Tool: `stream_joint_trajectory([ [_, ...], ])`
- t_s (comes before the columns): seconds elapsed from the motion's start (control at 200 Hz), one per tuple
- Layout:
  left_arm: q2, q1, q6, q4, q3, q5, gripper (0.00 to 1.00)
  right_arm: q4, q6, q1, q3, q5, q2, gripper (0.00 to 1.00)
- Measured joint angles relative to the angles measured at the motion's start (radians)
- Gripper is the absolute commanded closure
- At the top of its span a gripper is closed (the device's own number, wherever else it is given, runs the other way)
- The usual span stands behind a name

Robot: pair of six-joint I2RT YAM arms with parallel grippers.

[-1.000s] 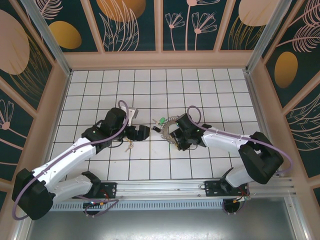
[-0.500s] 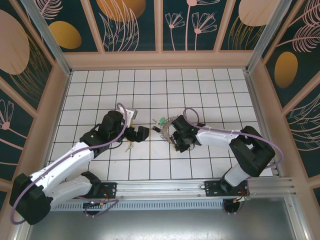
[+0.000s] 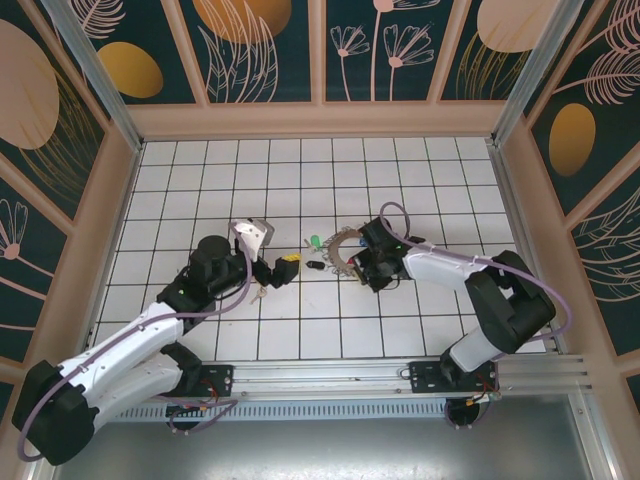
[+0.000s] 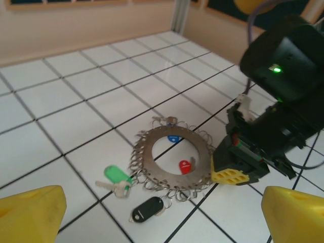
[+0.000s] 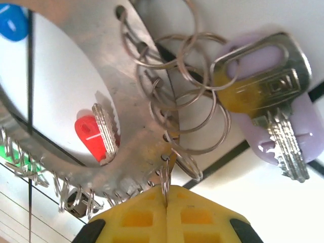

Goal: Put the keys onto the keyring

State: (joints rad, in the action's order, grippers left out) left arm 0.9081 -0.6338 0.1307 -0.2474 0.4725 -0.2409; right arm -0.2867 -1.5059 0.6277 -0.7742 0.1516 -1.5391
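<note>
Tiled tabletop (image 3: 200,170), silvery loop-fringed keyring (image 4: 145,161), right gripper (image 5: 166,202) seemingly pinching it, left gripper (image 3: 278,268) released

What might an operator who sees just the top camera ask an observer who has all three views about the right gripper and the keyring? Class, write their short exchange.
Operator: Is the right gripper actually on the keyring, or just next to it?
Observer: On it. Its wrist camera shows the yellow fingertips shut, with one small wire loop at the rim running in between them.
Operator: Is anything inside the hole of the keyring?
Observer: Yes. The left wrist camera shows a red key and a blue key lying in the hole.
</note>
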Motion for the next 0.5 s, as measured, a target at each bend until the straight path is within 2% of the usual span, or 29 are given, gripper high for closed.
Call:
stream_joint_trajectory([
  [0.03, 0.006, 0.0, -0.009, -0.028, -0.009, -0.013, 0.01, -0.009, 0.026, -0.011, -0.005, 0.0, 0.001, 0.9],
  [0.075, 0.021, 0.0, -0.024, -0.06, -0.016, -0.022, 0.01, -0.035, 0.076, -0.028, -0.019, -0.004, 0.001, 0.75],
  [0.13, 0.04, 0.0, -0.042, -0.085, -0.018, -0.023, 0.01, -0.084, 0.124, -0.043, -0.045, -0.027, 0.001, 0.68],
  [0.275, 0.047, 0.0, -0.079, -0.1, -0.018, 0.026, 0.01, -0.185, 0.244, -0.07, -0.109, -0.093, 0.011, 0.66],
  [0.501, -0.061, 0.0, -0.125, -0.092, -0.066, 0.126, 0.01, -0.195, 0.247, -0.072, -0.074, -0.063, 0.1, 0.67],
])
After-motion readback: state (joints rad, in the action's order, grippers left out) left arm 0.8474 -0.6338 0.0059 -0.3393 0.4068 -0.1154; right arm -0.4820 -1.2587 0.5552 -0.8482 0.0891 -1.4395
